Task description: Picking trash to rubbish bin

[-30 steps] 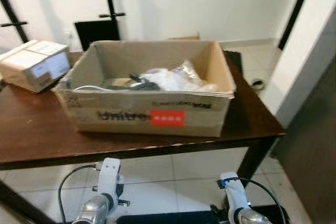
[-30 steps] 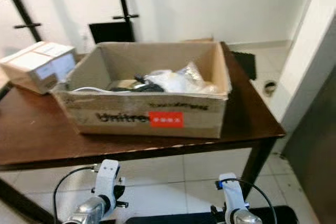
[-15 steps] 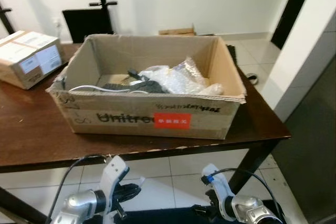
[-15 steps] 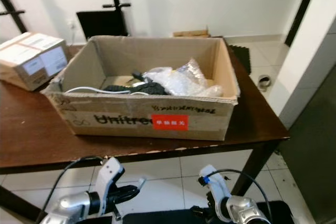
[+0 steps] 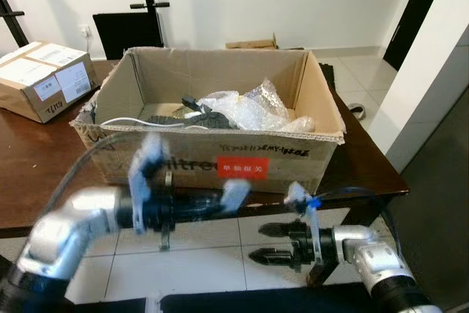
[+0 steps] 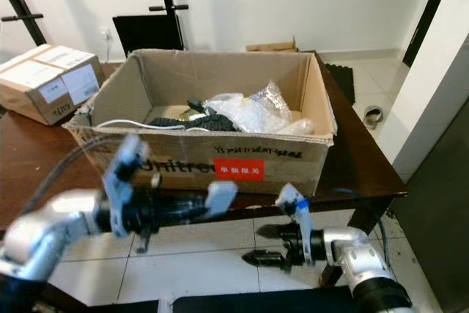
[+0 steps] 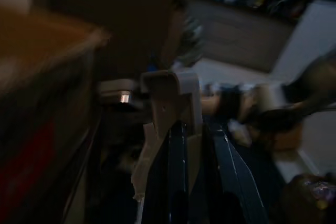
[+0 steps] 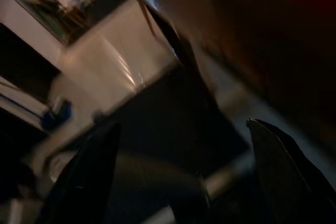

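Both arms have risen before the bench's front edge: left gripper (image 5: 220,201) blurred, jaws together; right gripper (image 5: 265,243) jaws spread. Trash (image 5: 245,110) lies in the cardboard box (image 5: 220,159) near that edge.

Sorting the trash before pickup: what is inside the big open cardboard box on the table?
Inside the big open cardboard box: crumpled clear plastic wrap, a black item and a white cable. Whatever lies beneath the plastic is covered.
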